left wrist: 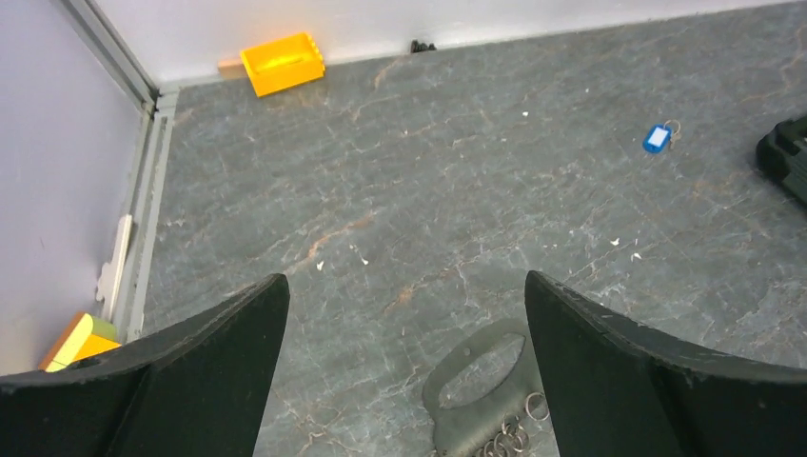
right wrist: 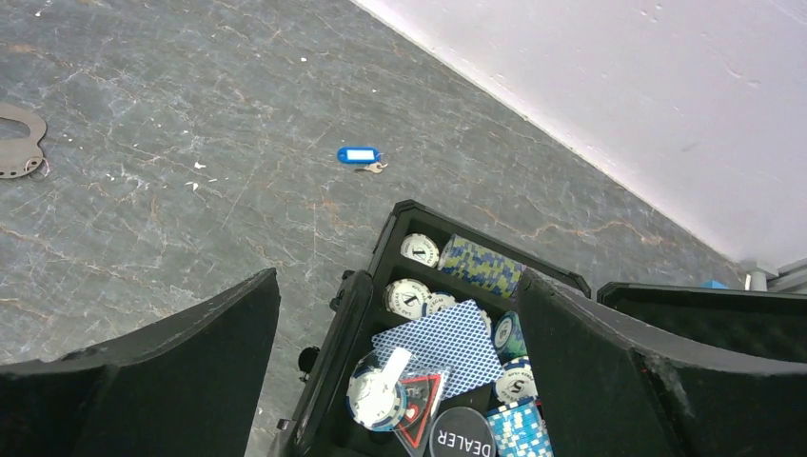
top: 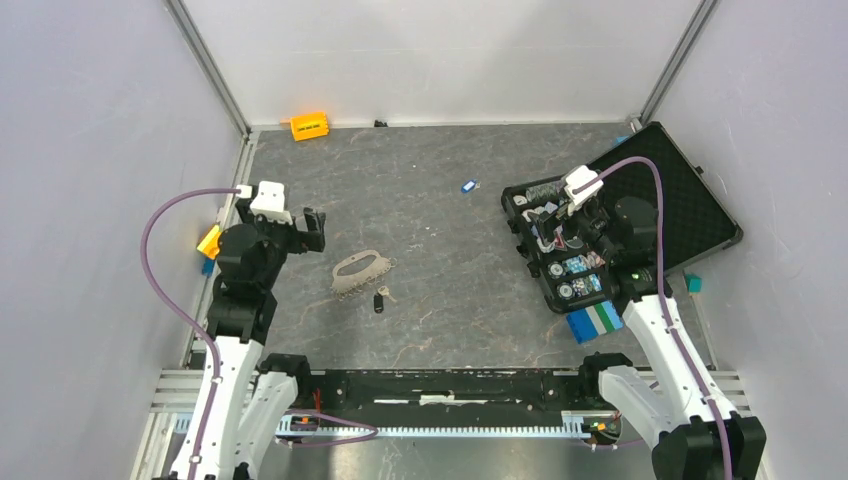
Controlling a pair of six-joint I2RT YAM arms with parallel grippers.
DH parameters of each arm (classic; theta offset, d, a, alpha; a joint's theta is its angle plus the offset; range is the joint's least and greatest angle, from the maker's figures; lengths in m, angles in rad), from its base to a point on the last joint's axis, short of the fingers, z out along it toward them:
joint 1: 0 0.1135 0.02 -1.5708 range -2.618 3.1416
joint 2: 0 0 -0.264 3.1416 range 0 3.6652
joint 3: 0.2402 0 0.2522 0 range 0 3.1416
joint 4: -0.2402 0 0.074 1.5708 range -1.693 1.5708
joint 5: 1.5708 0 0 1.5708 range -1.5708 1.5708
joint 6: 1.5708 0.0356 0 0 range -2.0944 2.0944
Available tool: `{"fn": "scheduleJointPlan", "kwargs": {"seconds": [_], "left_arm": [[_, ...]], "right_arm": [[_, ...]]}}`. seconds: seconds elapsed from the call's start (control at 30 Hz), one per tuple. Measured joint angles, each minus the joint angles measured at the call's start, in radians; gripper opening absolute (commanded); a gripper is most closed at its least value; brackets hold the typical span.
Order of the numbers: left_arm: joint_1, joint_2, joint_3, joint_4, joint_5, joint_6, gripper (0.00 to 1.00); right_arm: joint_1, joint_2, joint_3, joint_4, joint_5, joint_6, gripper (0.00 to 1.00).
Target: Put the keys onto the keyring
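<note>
Grey marbled table (top: 450, 200) fills the top view. An open black case (top: 680, 200) sits at 3 o'clock, lid flat toward 2 o'clock. Its tray is packed with poker chips (right wrist: 481, 262), a blue-backed card deck (right wrist: 442, 347) and a round DEALER button (right wrist: 464, 438).

The left gripper (left wrist: 405, 278) is at 9 o'clock of the table, fingers spread wide. Only table and the keyring's top show between them in the left wrist view. The right gripper (right wrist: 400, 274) is over the case tray, fingers also spread wide, chips and cards showing in the gap. It touches neither the keys nor the keyring.

A blue-and-white block (top: 598, 320) lies at the case's 6 o'clock end, just beside it. An orange block (top: 309, 126) sits at 11 o'clock against the far wall. A yellow block (top: 209, 241) is at the left edge, near the left arm.

The keyring (top: 362, 272) lies flat on the table at 7 o'clock of centre, at 4 o'clock of the left gripper. It is grey and D-shaped with a long oval hole, and small metal rings (left wrist: 511, 440) sit along its wavy edge.

The black-head key (top: 379, 301) lies at 5 o'clock of the keyring, just beside it; whether they touch I cannot tell. Its pale blade points to 1 o'clock. The blue-tag key (top: 468, 185) lies alone at 12 o'clock of centre, well apart from the keyring, between it and the case.
</note>
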Motion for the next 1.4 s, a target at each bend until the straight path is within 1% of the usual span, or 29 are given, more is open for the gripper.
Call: {"fn": "scheduleJointPlan", "kwargs": {"seconds": [0.53,0.6,0.7,0.77,0.87,1.0,1.03,1.17,1.27,1.4], "left_arm": [[0.001,0.034,0.006,-0.073,-0.024,-0.006,1.0],[0.0,0.039,0.023,-0.108,0.0,0.01,1.0],[0.003,0.06,0.069,-0.175,0.092,0.061,1.0],[0.002,0.085,0.095,-0.213,0.158,0.095,1.0],[0.002,0.135,0.12,-0.264,0.232,0.148,1.0],[-0.002,0.229,0.123,-0.319,0.286,0.227,1.0],[-0.002,0.255,0.122,-0.328,0.294,0.24,1.0],[-0.002,0.325,0.121,-0.331,0.309,0.257,0.96],[-0.002,0.375,0.122,-0.326,0.309,0.256,0.95],[-0.002,0.436,0.138,-0.324,0.287,0.252,0.96]], "right_arm": [[0.0,0.016,-0.002,-0.004,-0.034,-0.01,0.98],[0.0,0.021,-0.002,-0.011,-0.08,-0.031,0.98],[0.026,0.055,-0.001,-0.013,-0.129,-0.043,0.98],[0.083,0.113,0.011,-0.03,-0.129,-0.055,0.98],[0.215,0.232,0.033,-0.052,-0.086,-0.075,0.98],[0.38,0.393,0.074,-0.072,-0.038,-0.096,0.99],[0.412,0.439,0.096,-0.077,-0.031,-0.103,0.97],[0.522,0.651,0.233,-0.086,-0.011,-0.126,0.89],[0.576,0.809,0.366,-0.094,-0.019,-0.132,0.84],[0.614,1.012,0.562,-0.108,-0.056,-0.132,0.78]]}}
